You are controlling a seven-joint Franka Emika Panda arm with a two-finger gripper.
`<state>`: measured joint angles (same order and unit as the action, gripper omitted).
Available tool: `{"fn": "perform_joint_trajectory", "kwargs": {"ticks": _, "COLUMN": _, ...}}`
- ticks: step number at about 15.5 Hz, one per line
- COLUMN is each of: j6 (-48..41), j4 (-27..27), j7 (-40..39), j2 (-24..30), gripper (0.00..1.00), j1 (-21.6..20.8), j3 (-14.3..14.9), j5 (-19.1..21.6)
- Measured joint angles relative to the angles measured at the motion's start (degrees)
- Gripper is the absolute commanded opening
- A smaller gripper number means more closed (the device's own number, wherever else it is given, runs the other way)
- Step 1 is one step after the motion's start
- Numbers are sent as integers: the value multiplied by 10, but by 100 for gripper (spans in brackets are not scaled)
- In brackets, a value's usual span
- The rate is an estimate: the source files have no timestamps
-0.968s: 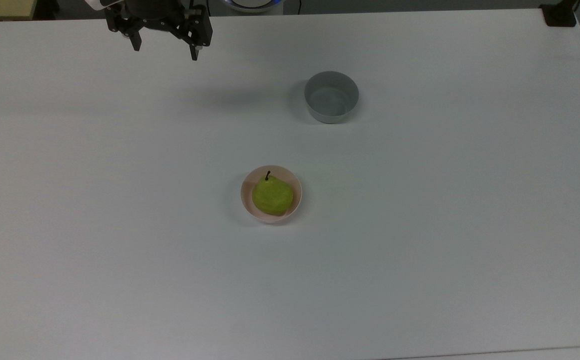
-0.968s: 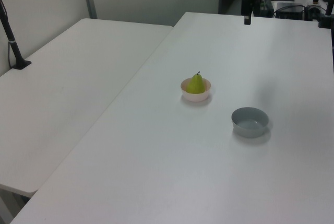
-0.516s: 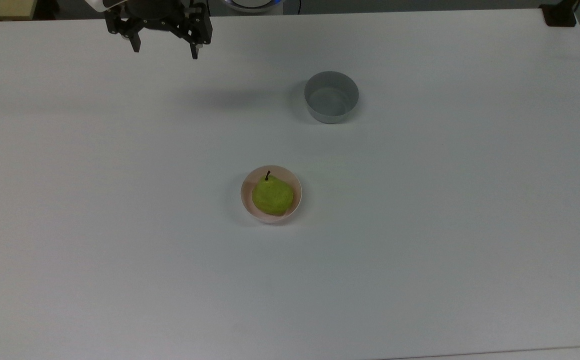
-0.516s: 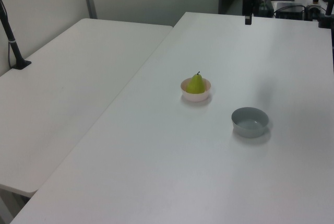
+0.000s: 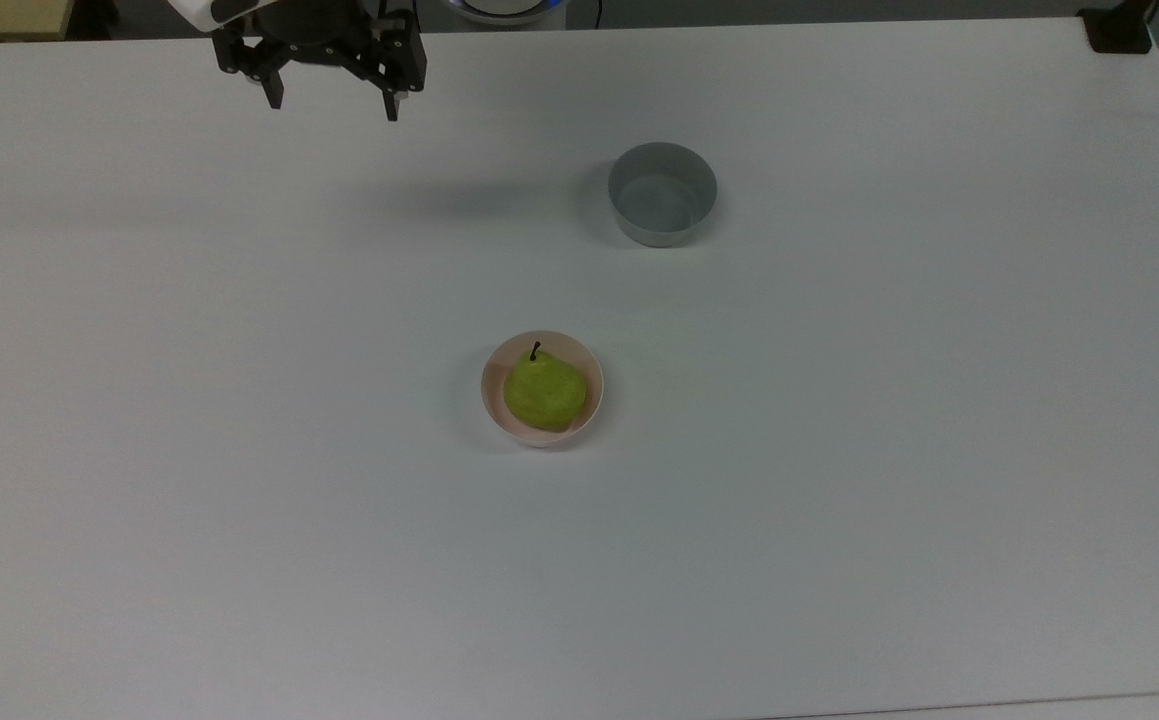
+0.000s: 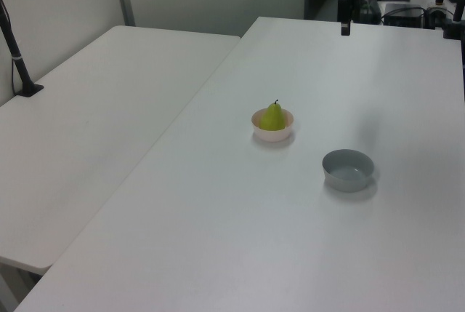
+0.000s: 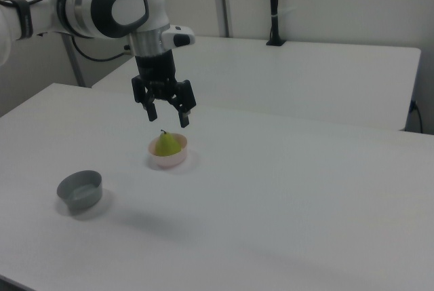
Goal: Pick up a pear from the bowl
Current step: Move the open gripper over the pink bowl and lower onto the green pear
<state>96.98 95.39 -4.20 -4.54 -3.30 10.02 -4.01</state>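
A yellow-green pear [image 5: 543,392] [image 6: 273,117] [image 7: 167,144] with a short dark stem sits upright in the pale pink bowl [image 5: 589,410] [image 6: 273,134] [image 7: 168,160] near the middle of the white table. My gripper [image 5: 334,105] [image 7: 167,119] hangs open high above the table, near the top view's upper left edge, far from the bowl. Nothing is between its black fingers. In the left view the gripper [image 6: 344,28] shows at the table's far end.
An empty grey bowl [image 5: 661,194] [image 6: 348,169] [image 7: 80,190] stands apart from the pink one. A second white table [image 6: 87,130] adjoins in the left view, with a black post [image 6: 18,57] on it. A black clamp [image 5: 1117,30] sits at the top view's upper right corner.
The gripper has stayed still near the top view's upper left. The pear and both bowls have not moved.
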Motion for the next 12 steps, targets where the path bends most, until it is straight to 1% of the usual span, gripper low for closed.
{"fn": "perform_joint_trajectory", "kwargs": {"ticks": 2, "j6": 1, "j4": -8, "j7": 0, "j2": -12, "gripper": 100, "j1": -18, "j3": -1, "j5": 0}}
{"fn": "perform_joint_trajectory", "kwargs": {"ticks": 3, "j6": 1, "j4": -17, "j7": 1, "j2": -23, "gripper": 100, "j1": -36, "j3": -2, "j5": 0}}
{"fn": "perform_joint_trajectory", "kwargs": {"ticks": 5, "j6": 18, "j4": -36, "j7": 30, "j2": -48, "gripper": 100, "j1": -69, "j3": -2, "j5": 0}}
{"fn": "perform_joint_trajectory", "kwargs": {"ticks": 8, "j6": 117, "j4": -53, "j7": 118, "j2": -96, "gripper": 100, "j1": -114, "j3": -3, "j5": 0}}
{"fn": "perform_joint_trajectory", "kwargs": {"ticks": 10, "j6": 157, "j4": -55, "j7": 138, "j2": -120, "gripper": 100, "j1": -130, "j3": -3, "j5": 0}}
{"fn": "perform_joint_trajectory", "kwargs": {"ticks": 12, "j6": 179, "j4": -57, "j7": 142, "j2": -140, "gripper": 100, "j1": -136, "j3": -3, "j5": 0}}
